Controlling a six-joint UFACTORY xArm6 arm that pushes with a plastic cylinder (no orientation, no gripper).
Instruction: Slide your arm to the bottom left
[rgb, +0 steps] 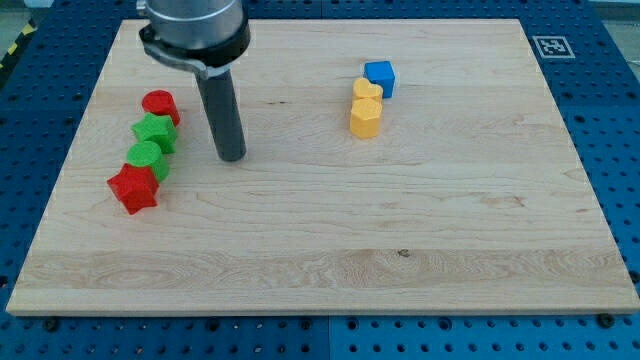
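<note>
My tip (232, 157) rests on the wooden board (320, 250) in its upper left part. To its left runs a slanted column of blocks: a red cylinder (160, 105) at the top, a green star-like block (155, 132), a green cylinder (146, 158), and a red star-like block (134, 188) at the bottom. The tip stands about a block's width to the right of the two green blocks and touches none. Toward the view's upper right sit a blue cube (380, 76), a yellow heart-like block (367, 91) and a yellow hexagonal block (365, 117).
The board lies on a blue perforated table (620, 150). A black-and-white marker tag (551, 46) sits off the board's top right corner. The arm's dark collar (195, 30) hangs over the board's top left.
</note>
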